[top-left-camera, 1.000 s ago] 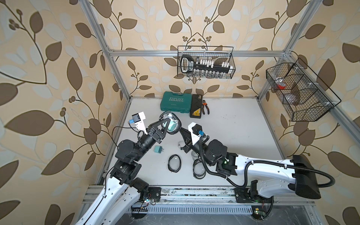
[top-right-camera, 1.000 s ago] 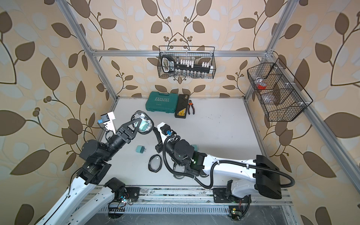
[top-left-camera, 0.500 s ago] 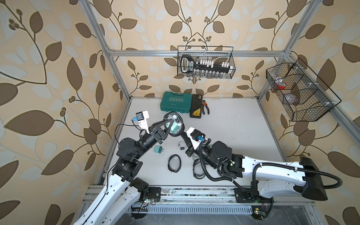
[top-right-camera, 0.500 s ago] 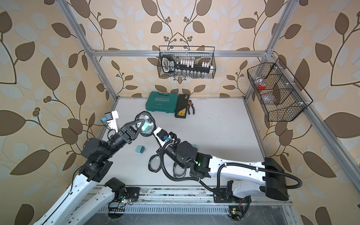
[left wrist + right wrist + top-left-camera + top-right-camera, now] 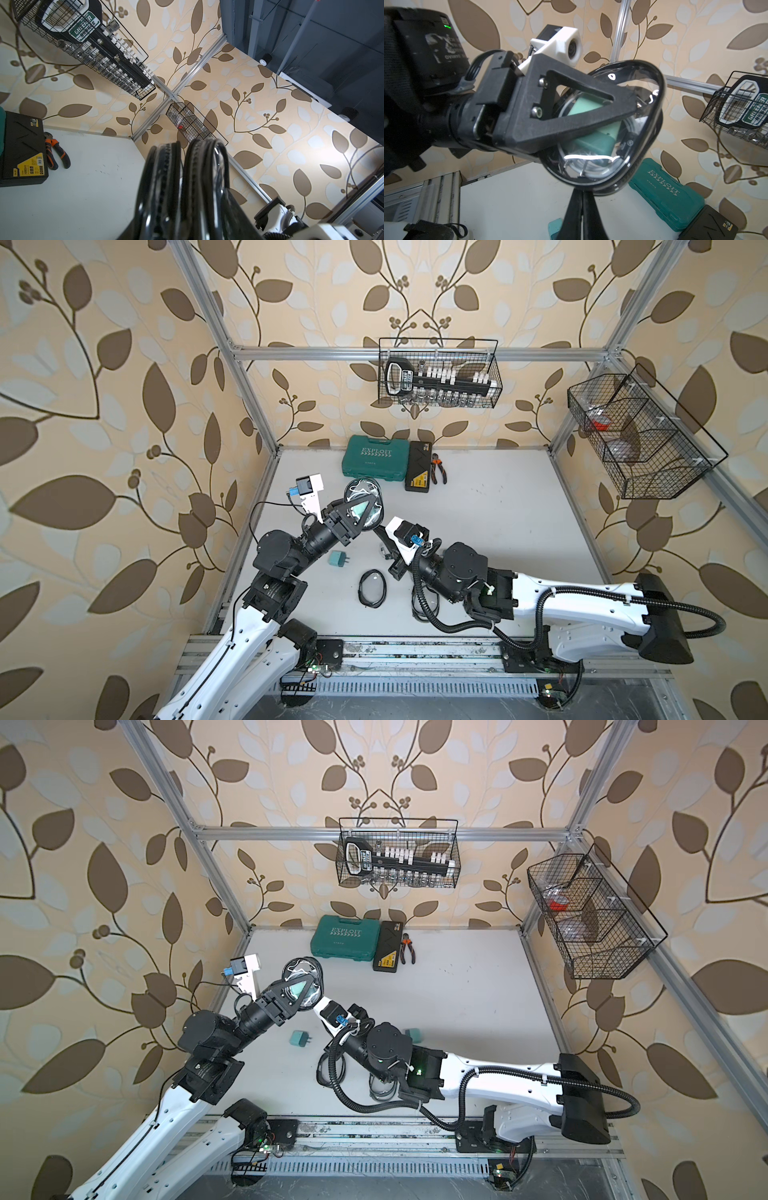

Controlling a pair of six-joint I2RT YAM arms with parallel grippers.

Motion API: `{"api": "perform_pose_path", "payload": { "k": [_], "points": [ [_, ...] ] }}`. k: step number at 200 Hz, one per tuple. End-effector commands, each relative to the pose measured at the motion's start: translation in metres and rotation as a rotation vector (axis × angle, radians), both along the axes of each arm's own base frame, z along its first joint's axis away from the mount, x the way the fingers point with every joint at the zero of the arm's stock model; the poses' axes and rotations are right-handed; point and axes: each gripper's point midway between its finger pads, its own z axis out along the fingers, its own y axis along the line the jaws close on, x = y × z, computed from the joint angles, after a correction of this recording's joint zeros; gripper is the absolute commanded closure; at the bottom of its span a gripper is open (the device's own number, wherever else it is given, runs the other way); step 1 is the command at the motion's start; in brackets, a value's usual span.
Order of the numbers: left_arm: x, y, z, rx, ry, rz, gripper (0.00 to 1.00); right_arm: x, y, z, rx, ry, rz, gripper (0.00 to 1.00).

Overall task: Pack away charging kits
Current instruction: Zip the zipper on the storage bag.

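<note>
My left gripper (image 5: 365, 502) is raised above the table and shut on an oval black-rimmed clear pouch (image 5: 362, 494). One finger (image 5: 571, 108) lies across its clear face. Inside the pouch (image 5: 618, 158) sit a teal plug adapter (image 5: 593, 141) and a coiled white cable (image 5: 591, 166). The rim halves of the pouch (image 5: 164, 176) stand slightly apart in the left wrist view. My right gripper (image 5: 581, 192) is shut, tips touching the pouch's lower rim; whether they pinch anything is hidden. A teal adapter (image 5: 338, 560) and an empty pouch (image 5: 372, 588) lie on the table. Another adapter (image 5: 412, 1034) lies behind the right arm.
The teal EXPLOIT case (image 5: 374, 459), a black flat case (image 5: 419, 466) and pliers (image 5: 438, 468) lie along the back wall. A wire basket (image 5: 438, 373) hangs on that wall, another basket (image 5: 640, 439) on the right wall. More black loops (image 5: 424, 605) lie under the right arm.
My right gripper has swung left, bringing its shut tips up to the pouch's rim. The left gripper has kept the pouch raised, shifting it only slightly.
</note>
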Motion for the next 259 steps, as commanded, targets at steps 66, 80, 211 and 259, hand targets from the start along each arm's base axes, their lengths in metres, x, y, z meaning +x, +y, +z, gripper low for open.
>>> {"api": "perform_pose_path", "payload": {
  "k": [66, 80, 211, 259],
  "points": [
    [-0.013, 0.004, 0.014, 0.0, -0.056, 0.0, 1.0, 0.017, -0.012, 0.021, 0.032, -0.024, -0.069, 1.0],
    [-0.014, 0.004, 0.014, 0.011, -0.06, -0.001, 1.0, 0.026, -0.021, 0.025, 0.042, -0.017, -0.081, 1.0],
    [-0.012, -0.01, -0.004, 0.118, -0.029, -0.06, 1.0, 0.049, -0.055, 0.056, -0.033, -0.117, -0.114, 1.0],
    [-0.021, -0.026, -0.026, 0.191, 0.0, -0.178, 1.0, 0.07, -0.063, 0.084, -0.045, -0.167, -0.064, 1.0]
  ]
}}
